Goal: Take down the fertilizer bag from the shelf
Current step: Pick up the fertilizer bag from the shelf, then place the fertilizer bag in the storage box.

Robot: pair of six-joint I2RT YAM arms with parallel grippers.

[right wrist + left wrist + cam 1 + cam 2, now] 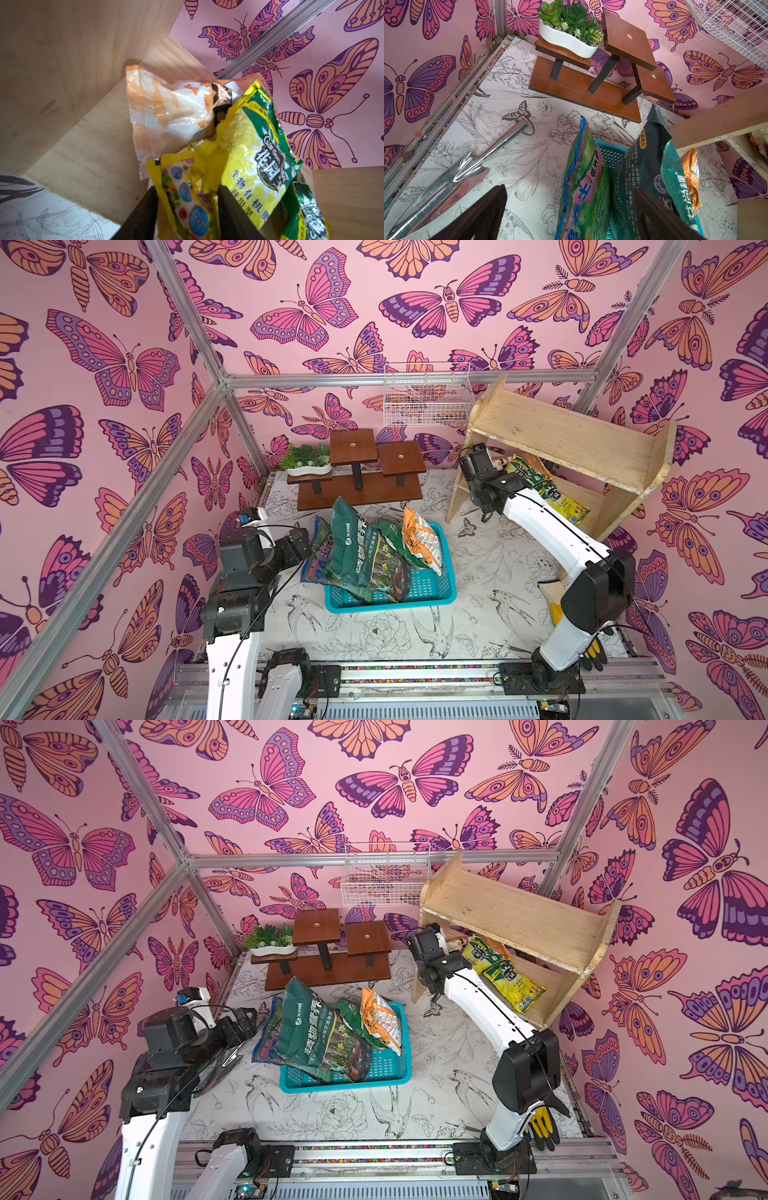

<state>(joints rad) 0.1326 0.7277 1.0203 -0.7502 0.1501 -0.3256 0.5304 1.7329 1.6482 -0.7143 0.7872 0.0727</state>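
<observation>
- While the yellow fertilizer bag [239,145] lies on the lower tier of the plywood shelf [561,435], leaning on an orange-white bag [166,108], you have its near corner between the jaws of the right gripper [187,189].
- You see one jaw on each side of the fold; whether they press it, I cannot tell.
- You reach through the open front, I think because the upper board blocks the way from above.
- Your left gripper [569,188] is spread wide beside the bags in the turquoise basket [440,593].
</observation>
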